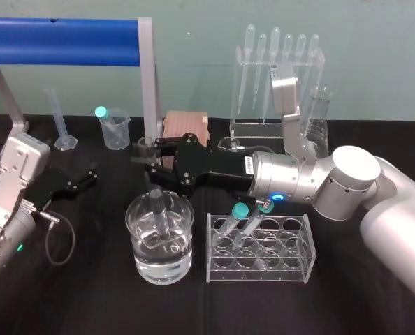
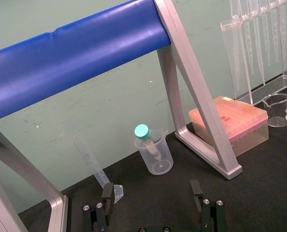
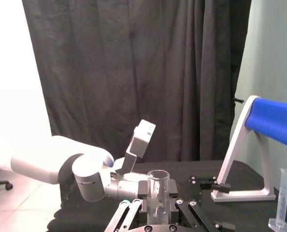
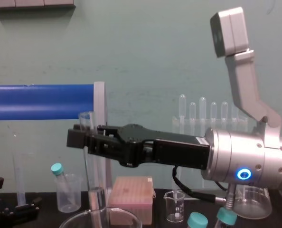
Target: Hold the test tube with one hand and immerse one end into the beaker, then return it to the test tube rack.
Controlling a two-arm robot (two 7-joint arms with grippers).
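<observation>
Right claw (image 1: 149,166) is clamped on the long clear glass test tube (image 1: 157,206), its lower end dipped in the wide clear glass beaker (image 1: 132,213). Left claw (image 1: 87,174) sits parked, fingers apart. Lifting the tube crookedly could knock the rim and tip the beaker.

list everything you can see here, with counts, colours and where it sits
test tube: 1, clear, lower end in beaker
beaker: 1, clear, holds water, front centre
test tube rack: 1, clear, right of beaker
teal-capped tubes: 3, two in rack, one in plastic beaker
plastic beaker: 1, cloudy, back left
graduated cylinder: 1, clear, back left
pipettes: several, clear, in stand at back
box: 1, pinkish, back centre
flask: 1, clear, back right
bar: 1, blue, back left
left gripper: open, parked left
right gripper: holding test tube above beaker
</observation>
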